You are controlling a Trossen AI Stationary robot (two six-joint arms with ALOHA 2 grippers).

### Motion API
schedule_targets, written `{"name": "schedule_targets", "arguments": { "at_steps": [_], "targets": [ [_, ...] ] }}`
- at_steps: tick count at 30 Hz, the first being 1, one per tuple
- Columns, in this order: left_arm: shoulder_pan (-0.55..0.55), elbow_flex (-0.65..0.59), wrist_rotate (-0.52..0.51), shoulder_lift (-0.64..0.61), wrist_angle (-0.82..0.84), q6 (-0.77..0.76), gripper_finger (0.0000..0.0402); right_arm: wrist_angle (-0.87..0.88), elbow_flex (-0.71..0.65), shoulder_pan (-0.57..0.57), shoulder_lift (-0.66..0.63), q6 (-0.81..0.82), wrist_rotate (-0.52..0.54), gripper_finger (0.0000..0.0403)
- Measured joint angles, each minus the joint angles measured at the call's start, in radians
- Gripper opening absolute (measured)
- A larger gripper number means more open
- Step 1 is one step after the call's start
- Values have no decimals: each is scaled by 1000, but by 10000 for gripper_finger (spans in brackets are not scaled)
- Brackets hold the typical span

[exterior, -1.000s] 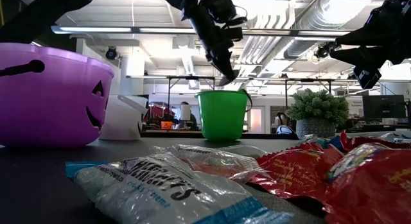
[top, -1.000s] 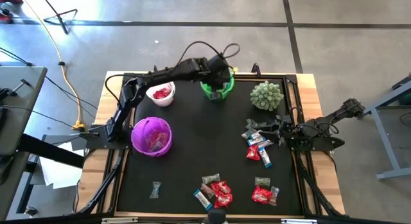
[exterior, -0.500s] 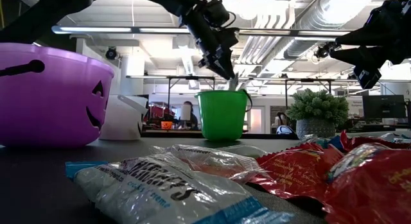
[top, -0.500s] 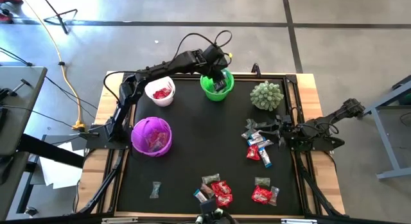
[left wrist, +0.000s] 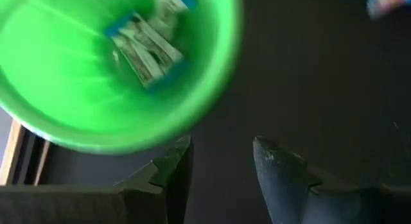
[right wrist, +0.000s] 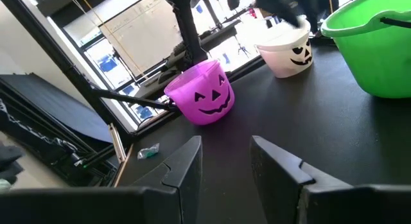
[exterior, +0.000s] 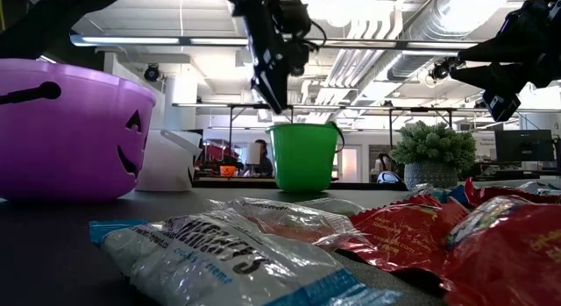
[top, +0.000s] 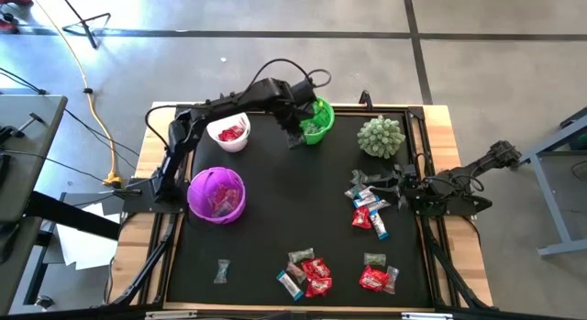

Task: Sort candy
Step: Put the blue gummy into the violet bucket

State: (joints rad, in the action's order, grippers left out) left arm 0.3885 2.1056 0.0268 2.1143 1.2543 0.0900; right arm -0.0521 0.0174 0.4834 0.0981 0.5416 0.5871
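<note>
My left gripper (top: 295,137) hangs open, pointing down, just beside the near-left rim of the green bucket (top: 317,124), with nothing between its fingers (left wrist: 173,169). Blue-white candy (left wrist: 148,47) lies on the green bucket's bottom. Red candy shows inside the white bucket (top: 229,133); the purple bucket (top: 216,193) also holds candy. More candy lies loose on the black mat in heaps (top: 369,206), (top: 307,274), (top: 378,278), plus a single piece (top: 222,270). My right gripper (top: 402,186) waits open at the table's right side, pointing level toward the heap there.
A spiky pale-green ball (top: 381,137) stands at the far right of the mat. The mat's middle (top: 293,201) is bare. In the right wrist view the purple bucket (right wrist: 202,95), white bucket (right wrist: 286,51) and green bucket (right wrist: 379,51) stand in a row.
My left gripper has opened above the green bucket and let a pale candy fall into it. It has then tipped more steeply down and gone off the bucket toward the table's left and near edges.
</note>
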Motion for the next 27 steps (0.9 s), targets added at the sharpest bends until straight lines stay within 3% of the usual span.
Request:
{"name": "schedule_targets", "arguments": {
  "at_steps": [7,11,20,27],
  "targets": [
    [-103,0,-70,-70,101,9,152,0,0,0,0,0,0,126],
    [-176,1,-117,-74,136,-74,154,0,0,0,0,0,0,126],
    [-364,-46,-170,-75,123,-350,155,0,0,0,0,0,0,126],
    [-556,-123,-117,-75,60,-690,155,0,0,0,0,0,0,126]
  ]
}}
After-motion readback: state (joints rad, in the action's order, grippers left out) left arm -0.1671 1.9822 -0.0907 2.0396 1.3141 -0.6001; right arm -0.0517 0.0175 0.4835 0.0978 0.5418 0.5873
